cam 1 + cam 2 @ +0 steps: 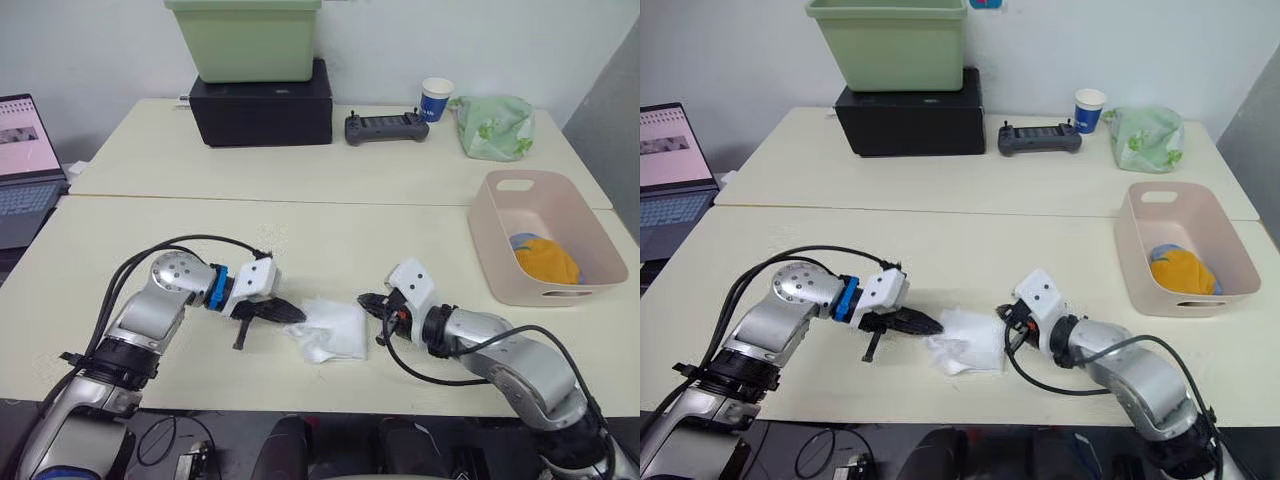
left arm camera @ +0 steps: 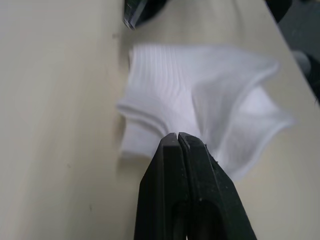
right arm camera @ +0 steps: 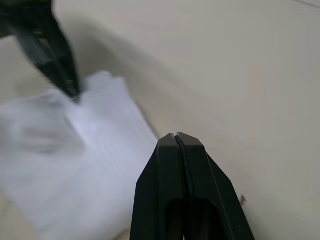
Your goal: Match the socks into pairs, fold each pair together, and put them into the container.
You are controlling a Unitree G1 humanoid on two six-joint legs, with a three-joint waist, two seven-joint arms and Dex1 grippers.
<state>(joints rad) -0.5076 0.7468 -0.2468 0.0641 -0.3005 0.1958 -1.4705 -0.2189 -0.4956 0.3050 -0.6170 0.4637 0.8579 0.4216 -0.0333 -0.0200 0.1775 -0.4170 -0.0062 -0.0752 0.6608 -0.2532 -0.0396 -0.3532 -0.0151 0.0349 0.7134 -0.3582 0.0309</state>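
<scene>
White sock fabric (image 1: 330,330) lies crumpled near the front edge of the cream worktop (image 1: 330,240), between the two arms. Seen from the head cameras, the left claw (image 1: 288,313) reaches in from the left with its black tips at the white socks' near-left edge, and the right claw (image 1: 372,302) sits just beside their right edge, on the bare worktop. Off to the right stands the pale pink basket (image 1: 500,262), well apart from the white socks; inside it lie a mustard-orange sock bundle (image 1: 548,262) and a bit of light blue sock (image 1: 522,240) behind it. On the far worktop sit a black box (image 1: 262,108) with a green tub (image 1: 245,38) on top, a dark controller (image 1: 386,128), a paper cup (image 1: 436,98) and a green-and-white cloth bundle (image 1: 493,126). A laptop (image 1: 25,165) stands open at the far left.

From the left wrist, the left claw's fingers (image 2: 170,190) are clenched together with nothing between them, just over the edge of the white ribbed fabric, which fans out beyond the tips in layered folds; the other claw's tip shows at the far side of the socks.

From the right wrist, the right claw's fingers (image 3: 192,190) are pressed together with nothing between them, over bare worktop beside the white socks.
</scene>
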